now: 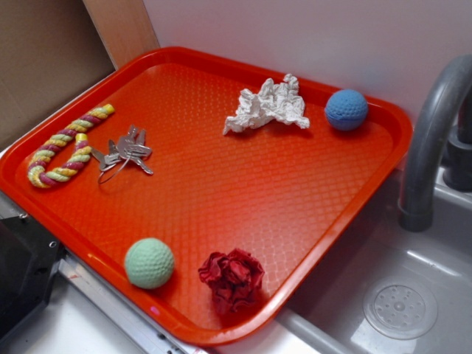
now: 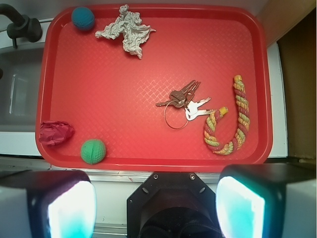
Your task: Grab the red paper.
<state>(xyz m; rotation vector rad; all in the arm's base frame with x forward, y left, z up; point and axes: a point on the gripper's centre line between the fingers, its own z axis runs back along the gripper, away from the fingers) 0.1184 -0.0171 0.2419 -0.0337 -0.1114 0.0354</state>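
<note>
Wrist: red paper (image 2: 55, 133) in tray corner

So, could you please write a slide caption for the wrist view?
Open gripper above the tray; red paper sits beside the green ball.

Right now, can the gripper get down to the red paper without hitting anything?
Probably yes. The red paper lies uncovered at the tray's edge, and the green ball sits apart from it. The gripper is open above the tray; the raised rim beside the paper could crowd one finger.
</note>
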